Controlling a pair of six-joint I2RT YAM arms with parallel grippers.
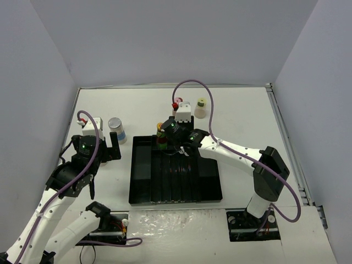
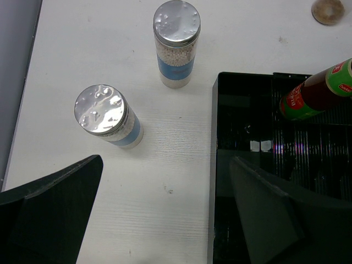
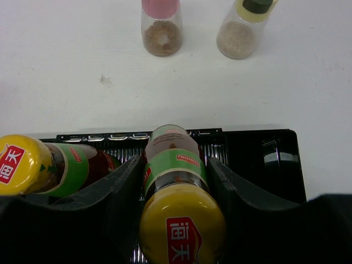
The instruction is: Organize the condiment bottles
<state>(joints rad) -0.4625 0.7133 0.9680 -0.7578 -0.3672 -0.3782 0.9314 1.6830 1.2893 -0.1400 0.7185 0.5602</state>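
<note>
Left of the tray (image 2: 215,165), 2 silver-lidded, blue-labelled shakers (image 2: 102,113) (image 2: 176,44) stand ahead of the left gripper (image 2: 165,220), whose jaws are wide and empty. At the tray's far edge, the right gripper (image 3: 175,168) clamps a yellow-capped, green-necked bottle (image 3: 179,220), with its twin (image 3: 49,165) just left of it. Beyond the tray stand a pink-capped jar (image 3: 160,27) and a yellow-green-capped jar (image 3: 242,30).

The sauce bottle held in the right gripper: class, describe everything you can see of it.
The sauce bottle has a glossy yellow cap with a red label, a green neck band and clear glass that looks empty. Capped, it is clamped by its sides in the right gripper, cap toward the wrist camera, over the far end of the black tray. A matching bottle sits beside it; contact unclear.
</note>
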